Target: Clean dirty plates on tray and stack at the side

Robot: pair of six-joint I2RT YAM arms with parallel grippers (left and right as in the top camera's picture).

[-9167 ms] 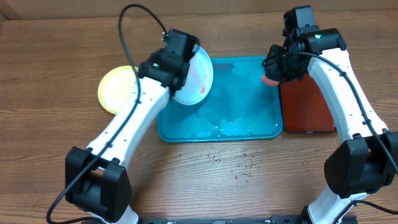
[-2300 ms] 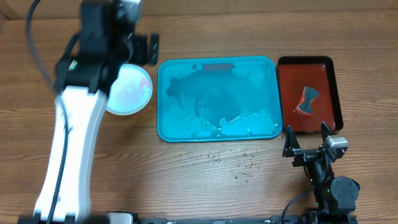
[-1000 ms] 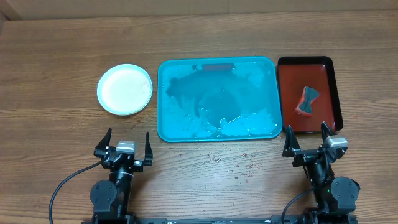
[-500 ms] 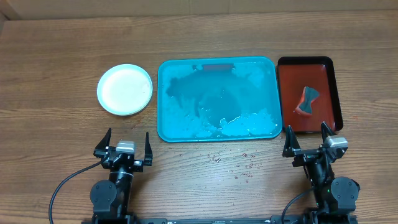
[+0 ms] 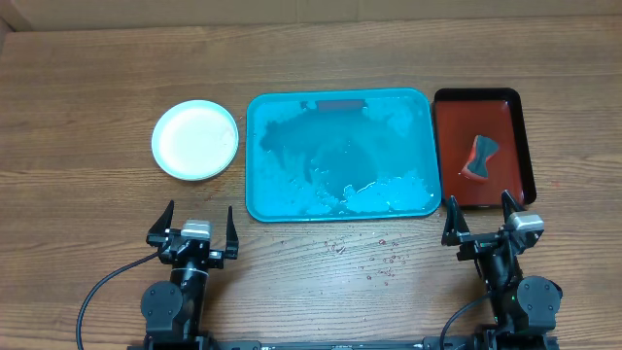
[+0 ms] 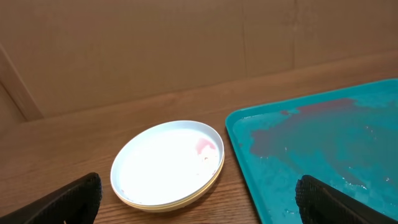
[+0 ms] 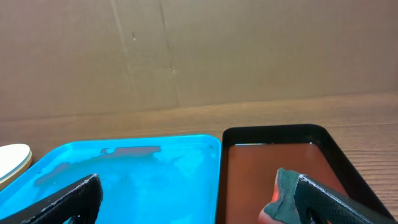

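The plates (image 5: 194, 140) are stacked on the wood left of the tray, a pale white one on top and a yellowish rim under it. In the left wrist view the top plate (image 6: 168, 163) shows a faint pink smear. The teal tray (image 5: 255, 146) holds only water and foam; it also shows in both wrist views (image 6: 323, 149) (image 7: 124, 180). My left gripper (image 5: 200, 206) rests open near the front edge, well short of the plates. My right gripper (image 5: 477, 209) rests open just in front of the tray's right corner. Both hold nothing (image 6: 199, 199) (image 7: 198, 196).
A dark red, black-rimmed tray (image 5: 515, 117) stands right of the teal one with a crumpled sponge (image 5: 478, 158) in it, close behind my right fingertip (image 7: 323, 199). Water drops (image 5: 374, 262) dot the wood in front of the teal tray. A cardboard wall backs the table.
Over the last second nothing moved. Earlier, the left arm laid the pale plate on the stack and drew back to the front edge; the right arm left the sponge in the red tray.
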